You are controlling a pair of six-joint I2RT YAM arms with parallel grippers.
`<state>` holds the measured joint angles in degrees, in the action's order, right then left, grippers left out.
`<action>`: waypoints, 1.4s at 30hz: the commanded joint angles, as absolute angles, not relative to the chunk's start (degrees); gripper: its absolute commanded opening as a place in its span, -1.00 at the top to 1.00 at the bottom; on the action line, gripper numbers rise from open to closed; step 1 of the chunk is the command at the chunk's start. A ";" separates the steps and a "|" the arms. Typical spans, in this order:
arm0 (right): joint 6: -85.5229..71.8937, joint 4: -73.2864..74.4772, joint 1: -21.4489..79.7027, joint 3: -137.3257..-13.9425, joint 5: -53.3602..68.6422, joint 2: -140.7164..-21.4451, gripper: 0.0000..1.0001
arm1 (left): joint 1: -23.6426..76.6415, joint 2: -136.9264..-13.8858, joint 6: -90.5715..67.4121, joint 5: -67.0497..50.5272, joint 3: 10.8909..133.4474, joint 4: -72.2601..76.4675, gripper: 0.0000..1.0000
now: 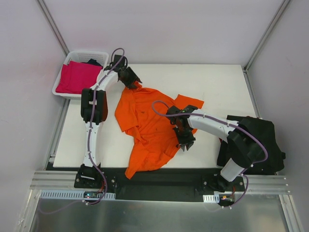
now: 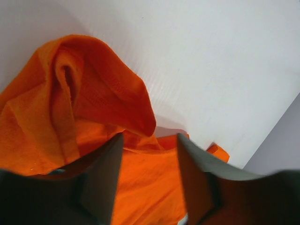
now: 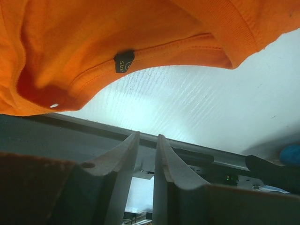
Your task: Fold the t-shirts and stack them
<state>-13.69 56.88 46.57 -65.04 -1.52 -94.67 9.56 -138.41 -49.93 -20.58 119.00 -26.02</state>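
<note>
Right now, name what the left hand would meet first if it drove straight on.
The orange t-shirt: its bunched fold rises just ahead of the left hand, though depth is hard to judge.

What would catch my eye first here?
The bright orange t-shirt, crumpled across the middle of the white table, with the left gripper at its far edge and the right gripper on its near half. Next, the magenta-pink shirt in the white basket at the far left corner, and a black heap of cloth at the near right edge.
</note>
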 commanded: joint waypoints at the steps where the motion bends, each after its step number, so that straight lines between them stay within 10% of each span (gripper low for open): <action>1: -14.24 58.97 46.93 -66.62 -2.72 -94.48 0.49 | 9.58 -137.99 -48.60 -19.95 119.53 -26.28 0.19; 14: -14.24 59.50 46.93 -66.00 -3.43 -93.34 0.50 | 9.05 -138.17 -47.29 -19.60 118.74 -26.28 0.96; 42: -14.59 59.94 46.93 -64.43 -3.87 -91.76 0.50 | 6.94 -140.27 -50.98 -21.01 128.15 -26.28 0.82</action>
<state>-13.72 57.45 46.65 -64.90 -2.68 -94.61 7.77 -138.93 -50.43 -20.56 127.04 -25.82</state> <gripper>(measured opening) 0.249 0.031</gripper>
